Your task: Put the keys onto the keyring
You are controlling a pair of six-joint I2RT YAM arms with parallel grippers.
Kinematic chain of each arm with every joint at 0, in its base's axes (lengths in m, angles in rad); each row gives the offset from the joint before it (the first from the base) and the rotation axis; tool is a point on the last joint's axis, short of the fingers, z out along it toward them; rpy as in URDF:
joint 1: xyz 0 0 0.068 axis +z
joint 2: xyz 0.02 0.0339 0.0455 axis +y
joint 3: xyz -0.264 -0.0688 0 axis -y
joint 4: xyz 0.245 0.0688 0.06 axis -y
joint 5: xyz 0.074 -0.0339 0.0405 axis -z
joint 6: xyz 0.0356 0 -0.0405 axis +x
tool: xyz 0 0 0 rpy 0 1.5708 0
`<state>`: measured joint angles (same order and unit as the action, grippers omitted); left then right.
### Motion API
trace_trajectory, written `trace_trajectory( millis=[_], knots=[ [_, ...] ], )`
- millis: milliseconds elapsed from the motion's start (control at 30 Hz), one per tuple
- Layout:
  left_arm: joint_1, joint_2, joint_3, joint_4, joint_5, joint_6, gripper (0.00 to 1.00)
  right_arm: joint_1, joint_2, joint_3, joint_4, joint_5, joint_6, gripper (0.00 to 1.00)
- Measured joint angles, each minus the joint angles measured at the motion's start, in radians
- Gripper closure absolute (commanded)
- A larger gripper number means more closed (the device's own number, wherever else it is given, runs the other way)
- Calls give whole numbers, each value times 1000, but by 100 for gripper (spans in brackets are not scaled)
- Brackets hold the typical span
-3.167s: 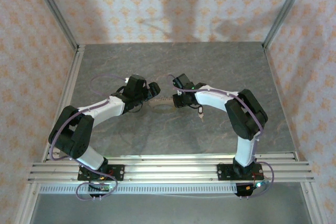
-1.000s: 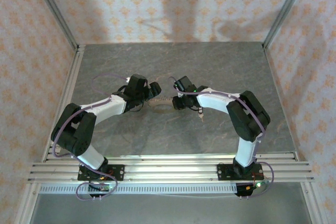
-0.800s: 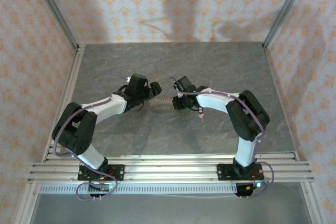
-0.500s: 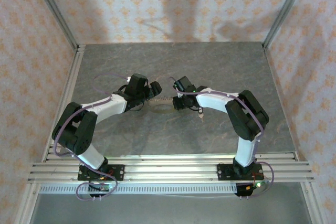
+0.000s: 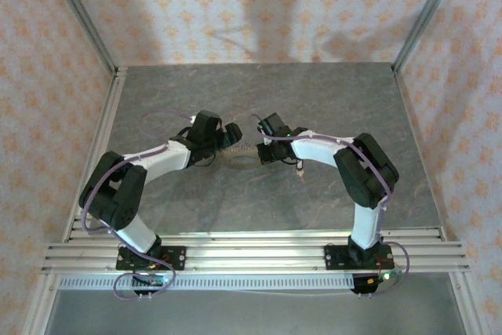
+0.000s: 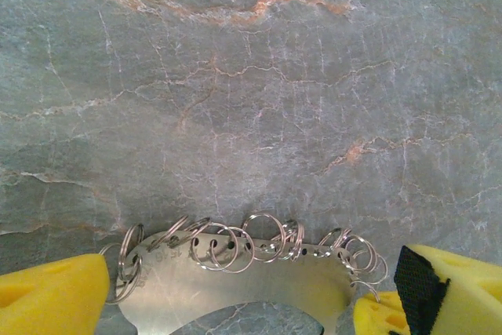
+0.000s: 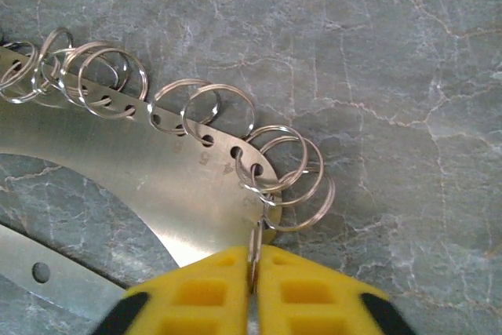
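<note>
Down on veined grey stone (image 5: 314, 107), patterned walls (image 5: 235, 5) around — right pincer (image 7: 252, 268) pinches the keyring (image 7: 157, 178), left pincer (image 6: 231, 300) gapes

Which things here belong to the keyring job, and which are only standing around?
Job: keyring, an oval metal plate with small split rings; right pincer, shut on one ring; left pincer, open across the plate; probably the tiny key.
Bystanders: stone table; patterned walls.
</note>
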<state>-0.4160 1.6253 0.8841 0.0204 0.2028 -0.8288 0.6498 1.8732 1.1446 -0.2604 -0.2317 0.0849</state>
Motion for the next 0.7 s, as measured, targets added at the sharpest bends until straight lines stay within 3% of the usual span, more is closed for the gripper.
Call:
trace_trajectory(
  millis=[333, 700],
  knots=[
    [6, -29, 5, -20, 4, 10, 4, -7, -58, 1, -14, -17, -6, 100],
    [6, -183, 117, -141, 3, 106, 3, -100, -269, -13, 20, -321, -12, 100]
  ],
)
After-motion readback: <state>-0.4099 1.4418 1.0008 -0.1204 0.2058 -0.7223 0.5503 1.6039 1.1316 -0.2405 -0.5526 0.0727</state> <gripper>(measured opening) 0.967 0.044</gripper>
